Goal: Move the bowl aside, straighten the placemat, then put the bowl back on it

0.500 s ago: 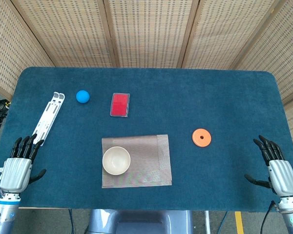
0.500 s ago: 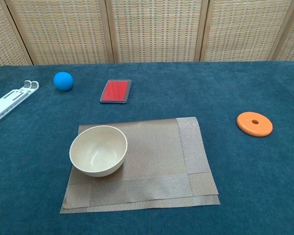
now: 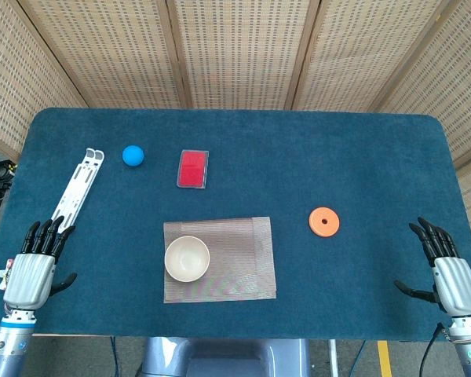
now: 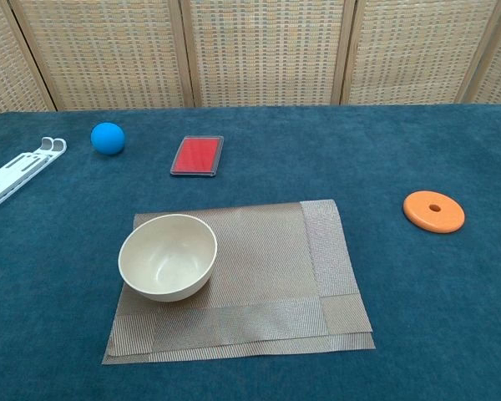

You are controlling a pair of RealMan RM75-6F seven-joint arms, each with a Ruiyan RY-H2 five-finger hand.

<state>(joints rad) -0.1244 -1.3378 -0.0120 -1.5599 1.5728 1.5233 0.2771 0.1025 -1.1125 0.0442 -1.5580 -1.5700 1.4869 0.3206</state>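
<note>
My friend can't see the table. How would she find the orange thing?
Start at the brown placemat in the middle of the blue table, where the cream bowl sits. Look past the mat's edge toward the robot's right hand: the orange disc lies alone there. It is the only flat round piece with a hole through its centre.

Silver-backed left hand [image 3: 30, 271], right hand [image 3: 449, 275], black fingers.

A table [image 3: 361, 157] covered in dark blue cloth is carrying everything — a brown placemat [image 4: 267, 276] is lying near its front edge, folded over on itself. Further back, a white folding stand [image 3: 77, 188], a blue ball [image 4: 108, 138] and a red case [image 4: 197, 155] are sitting in a row — an orange disc [image 4: 434, 211] is lying off right.
</note>
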